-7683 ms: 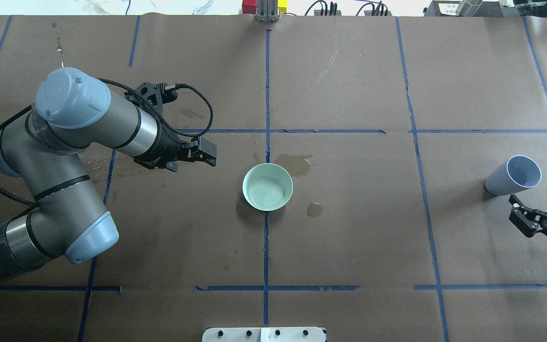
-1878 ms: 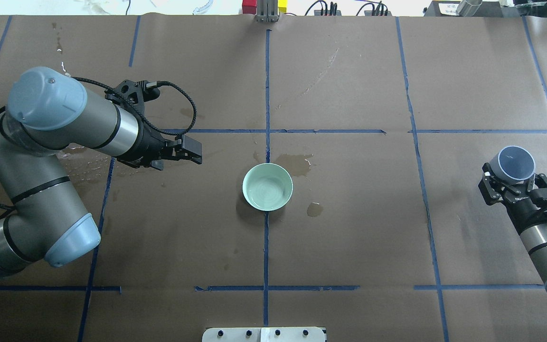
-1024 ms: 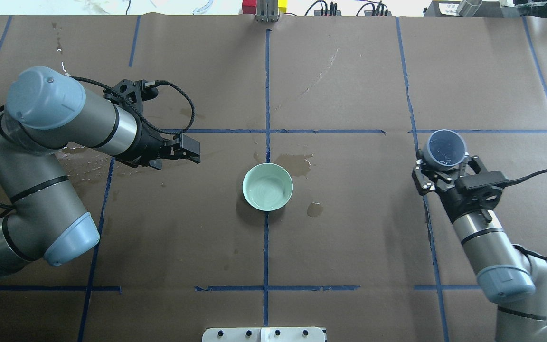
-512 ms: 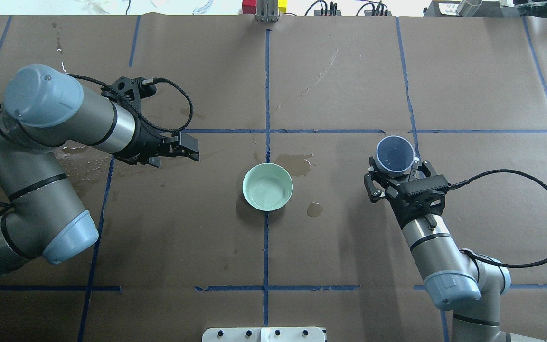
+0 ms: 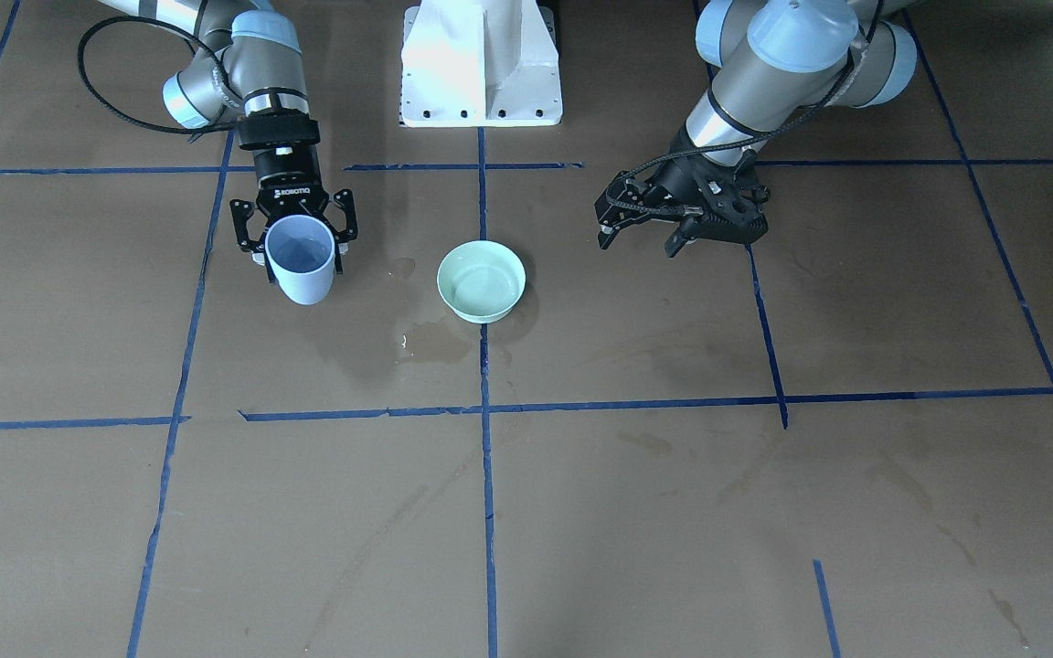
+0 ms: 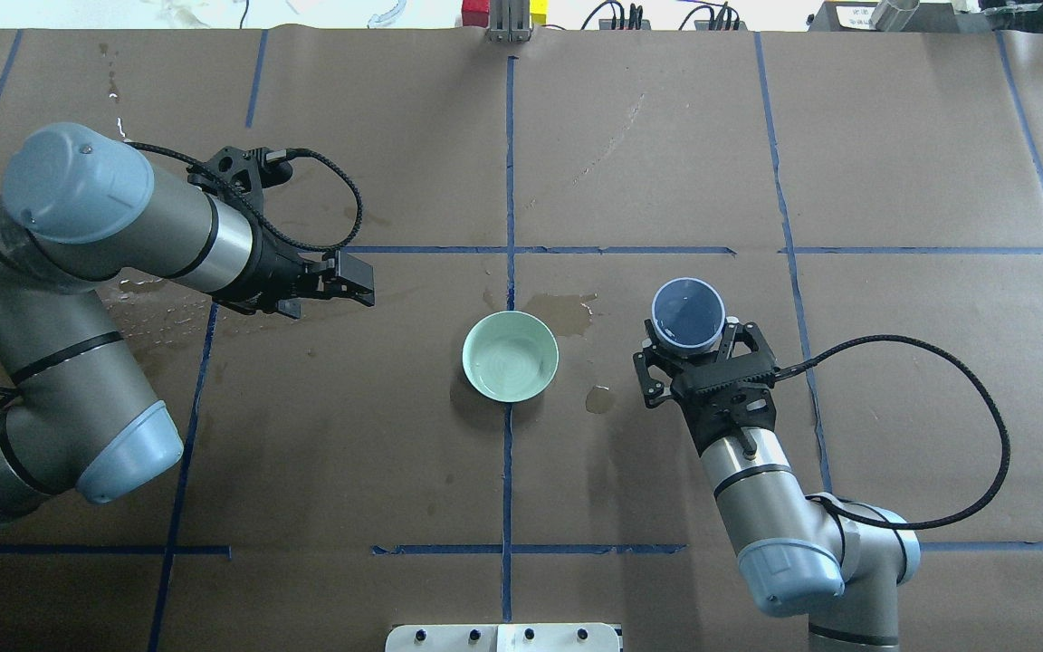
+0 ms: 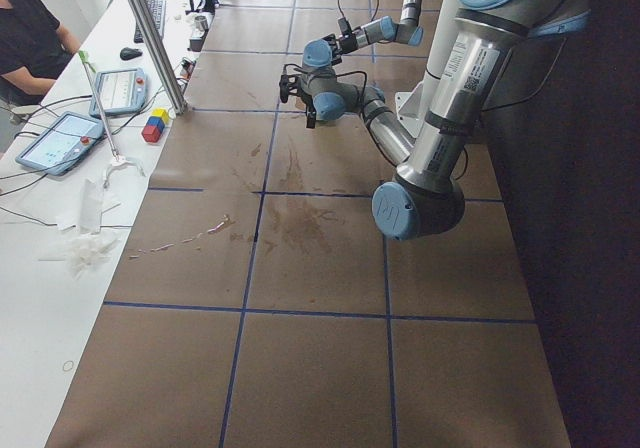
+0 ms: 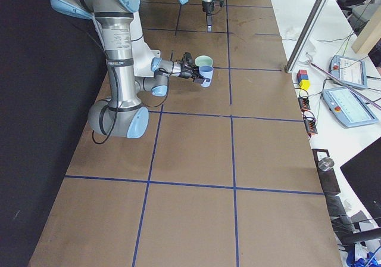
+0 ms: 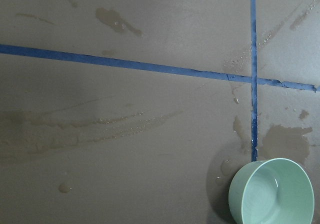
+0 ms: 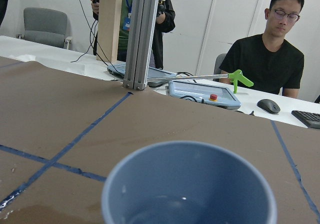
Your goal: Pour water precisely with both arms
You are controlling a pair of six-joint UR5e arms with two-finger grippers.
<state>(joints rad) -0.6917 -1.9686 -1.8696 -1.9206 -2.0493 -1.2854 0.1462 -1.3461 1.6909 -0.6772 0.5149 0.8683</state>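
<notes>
The right gripper [image 6: 690, 330] clasps the cup [image 5: 303, 267], with the water [image 6: 688, 312] inside, between its fingers. Its body reads ROBOTIQ.

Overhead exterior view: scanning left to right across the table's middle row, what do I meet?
left end effector → green bowl → small wet patch → blue cup
</notes>
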